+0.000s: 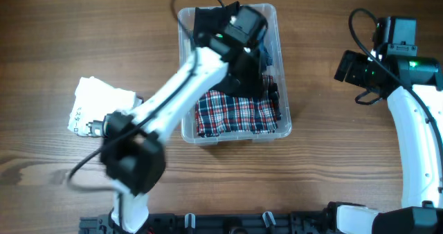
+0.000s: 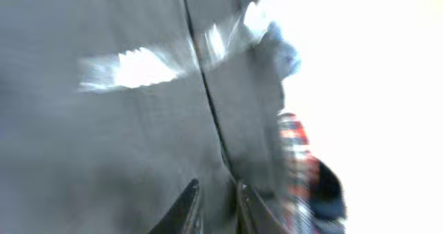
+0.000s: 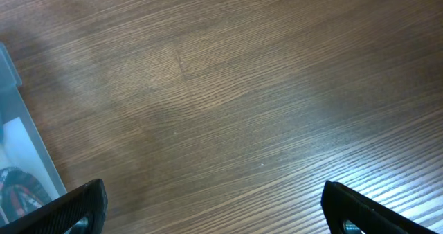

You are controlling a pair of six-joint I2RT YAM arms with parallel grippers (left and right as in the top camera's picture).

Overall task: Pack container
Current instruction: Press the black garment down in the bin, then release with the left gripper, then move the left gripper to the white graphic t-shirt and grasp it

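**Left fingers.** The left fingers (image 2: 185, 208) are opening, still at a narrow gap, just above the dark garment (image 2: 104, 123) they have let go. A crease in the fabric runs straight toward that gap. The wrist view is blurred, so their distance from the fabric cannot be read. The release appears to complete placement, with the garment lying in the tub so that it stays inside the walls rather than over the rim.

**Container.** The container (image 1: 235, 138) is below the left fingers, which are above its middle. A plaid cloth (image 1: 235, 113) lies flat in the tub on the base side of the fingers. This left the far end free for the dark garment.

**Outside the container.** A white bundle (image 1: 97, 102) rests on the surface (image 3: 242, 88), well to the left of the left fingers and beside the arm's elbow. It is probably waiting to be packed.

**Right fingers.** The right fingers (image 3: 76, 208) are released, spread wide and empty. They hang over bare surface, with the container wall just off to their left and not touching. This looks like a parked position that keeps the tub clear for the working arm.

**Arm pose.** The left arm (image 1: 180, 88) stretches diagonally from its base across the container's near-left wall, and its wrist is pitched down toward the tub. The right arm (image 1: 415, 137) curves up from its base, with its wrist turned toward the container.
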